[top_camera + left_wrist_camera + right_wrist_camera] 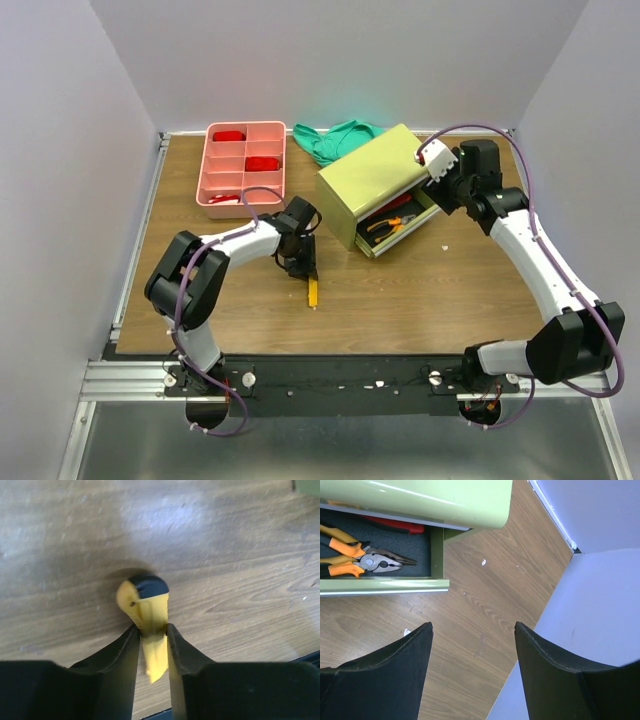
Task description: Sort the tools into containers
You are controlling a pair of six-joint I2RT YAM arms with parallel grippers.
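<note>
On the surface [430,300], your left hand [151,630] clamps the yellow utility knife [142,600] near centre, not yet sorted; pliers [365,560] lie in the open drawer [380,584] of the chest [372,172], red items [262,163] in the far-left pink tray [203,165]; your right hand [473,625] gapes wide

Wide bare wood is seen across the lower centre and lower right of the top view, and passage over the table [420,300] there is unblocked. At centre the olive chest [370,175] is set as the main obstacle, its open drawer [410,232] jutting toward the lower right. In the right wrist view the drawer floor is largely taken up by orange-handled pliers [365,560] and a red tool [395,526], and its rear is roofed by the chest body. The pink tray [245,170] is parked at upper left. Just in front of the gap between tray and chest is the left gripper [300,262], clamped on the yellow utility knife [312,292]. The right gripper [472,627], jaws spread, is hemmed between the chest and the right wall [600,580]. The green cloth [335,138] is bunched behind the chest.
</note>
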